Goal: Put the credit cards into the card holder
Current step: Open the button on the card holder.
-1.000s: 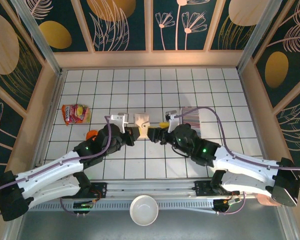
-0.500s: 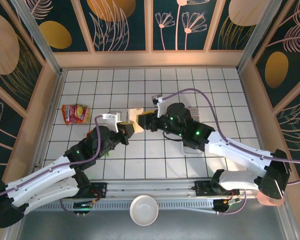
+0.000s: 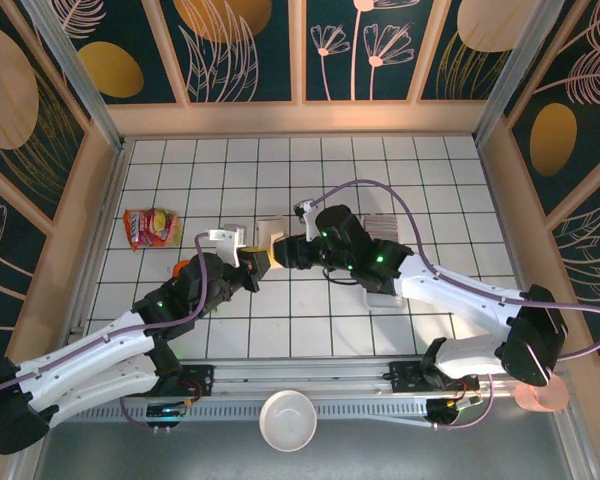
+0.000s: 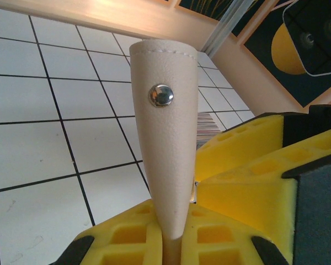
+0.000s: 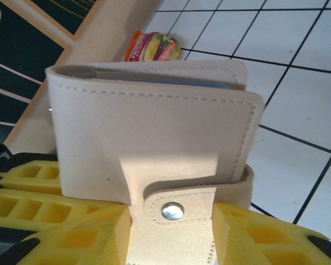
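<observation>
Left gripper (image 4: 174, 245) — pinching card holder (image 4: 168, 154)

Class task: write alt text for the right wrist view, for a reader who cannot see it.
A tan card holder, folded, stands close up, its snap strap between the end effector's yellow fingers. Behind it, a snack packet lies on the white tiled table.
</observation>
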